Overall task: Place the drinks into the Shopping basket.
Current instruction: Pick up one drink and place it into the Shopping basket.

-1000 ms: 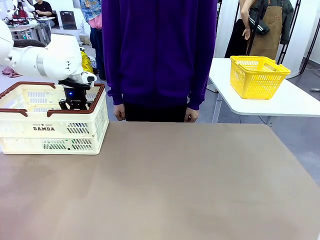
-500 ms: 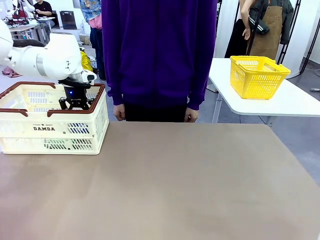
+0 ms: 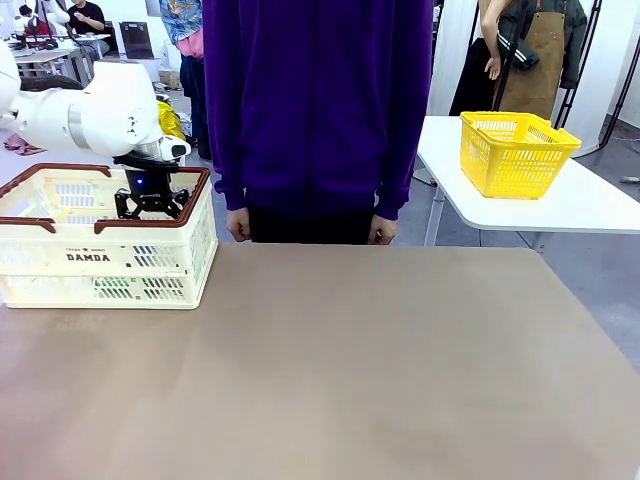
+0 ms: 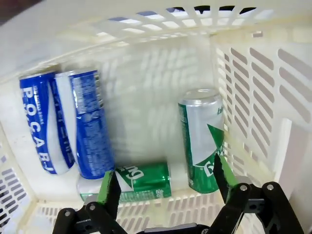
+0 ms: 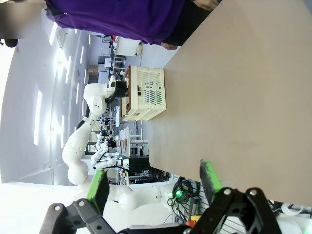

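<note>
A: What just changed?

B: A moment ago the left gripper [image 3: 146, 207] was lower down in the basket [image 3: 60, 258]. Now it has come up a little, and its jaws are wide open with nothing in them.

A: So it let go of a can?

B: I think so. The green can [image 4: 138, 182] lies on its side right under the open fingers. That one looks freshly dropped.

A: Where are the other drinks?

B: All in the basket. Another green can [image 4: 203, 138] lies on its side by the holey wall. Two blue cans [image 4: 64, 126] lean side by side, touching, in the far corner.

A: Is the job done, then?

B: Looks like it. The brown table [image 3: 380, 380] has no cans left on it. The person [image 3: 318, 110] stands at the far side with both hands hanging down, holding nothing.

A: I can't see any cans from the front.

B: Right. From the front, the basket wall hides them. You just see the arm reaching in over the brown rim. The left wrist camera looks straight down inside, so the cans show there.

A: And the right gripper [image 5: 155, 184]?

B: Its own camera shows it open and empty, off near the table edge. That camera also catches the basket from far away, with the left arm over it.

A: What about the yellow basket [image 3: 516, 152]?

B: It sits on another table. Not part of this.
</note>
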### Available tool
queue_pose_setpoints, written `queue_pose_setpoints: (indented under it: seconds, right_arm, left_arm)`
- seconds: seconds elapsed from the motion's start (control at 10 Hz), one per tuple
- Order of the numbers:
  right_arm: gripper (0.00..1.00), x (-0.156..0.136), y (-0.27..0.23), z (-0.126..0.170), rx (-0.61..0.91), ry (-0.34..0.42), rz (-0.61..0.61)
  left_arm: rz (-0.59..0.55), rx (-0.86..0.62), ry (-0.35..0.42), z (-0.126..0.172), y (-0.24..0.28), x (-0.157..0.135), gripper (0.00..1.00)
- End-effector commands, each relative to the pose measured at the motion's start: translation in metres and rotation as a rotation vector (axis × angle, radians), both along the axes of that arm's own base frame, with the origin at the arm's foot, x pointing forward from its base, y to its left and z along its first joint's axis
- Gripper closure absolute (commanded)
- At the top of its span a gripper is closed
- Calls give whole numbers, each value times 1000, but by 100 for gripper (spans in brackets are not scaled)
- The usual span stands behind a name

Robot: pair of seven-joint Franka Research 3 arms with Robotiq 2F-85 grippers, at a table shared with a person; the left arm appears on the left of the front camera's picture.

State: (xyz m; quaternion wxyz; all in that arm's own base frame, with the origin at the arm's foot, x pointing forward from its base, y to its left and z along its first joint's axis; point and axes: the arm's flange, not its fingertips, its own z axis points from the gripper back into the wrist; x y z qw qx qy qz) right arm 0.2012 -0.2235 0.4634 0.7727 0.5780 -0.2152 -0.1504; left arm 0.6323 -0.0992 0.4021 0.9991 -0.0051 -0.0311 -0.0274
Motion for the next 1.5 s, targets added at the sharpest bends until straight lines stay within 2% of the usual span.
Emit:
queue_pose_setpoints:
  seconds: [0.0, 0.3, 0.4, 0.6, 0.7, 0.8, 0.9, 1.0, 1.2, 1.3, 1.4]
  right_arm:
    - [0, 2, 0, 0, 9, -38, 2]
    - [0, 2, 0, 0, 9, -38, 2]
    - [0, 2, 0, 0, 9, -38, 2]
    - [0, 2, 0, 0, 9, -38, 2]
    - [0, 2, 0, 0, 9, -38, 2]
    - [0, 2, 0, 0, 9, -38, 2]
    - [0, 2, 0, 0, 9, -38, 2]
    - [0, 2, 0, 0, 9, -38, 2]
    - [0, 2, 0, 0, 9, -38, 2]
    - [0, 2, 0, 0, 9, -38, 2]
    - [0, 2, 0, 0, 9, -38, 2]
  left_arm:
    - [-24, -51, -10, 9, 11, -13, 0]
    - [-35, -104, -30, 68, 36, -31, 0]
    - [-63, -123, -64, 93, 47, -40, 0]
    - [-204, -193, -61, 138, 68, -61, 0]
    - [-268, -306, -77, 161, 80, -75, 0]
    - [-267, -453, -97, 179, 92, -89, 0]
    - [-235, -655, -187, 192, 101, -101, 0]
    - [-247, -894, -144, 196, 114, -116, 0]
    - [-243, -1192, -148, 185, 147, -137, 0]
    - [-307, -1326, -146, 175, 164, -148, 0]
    - [-326, -1434, -180, 162, 182, -161, 0]
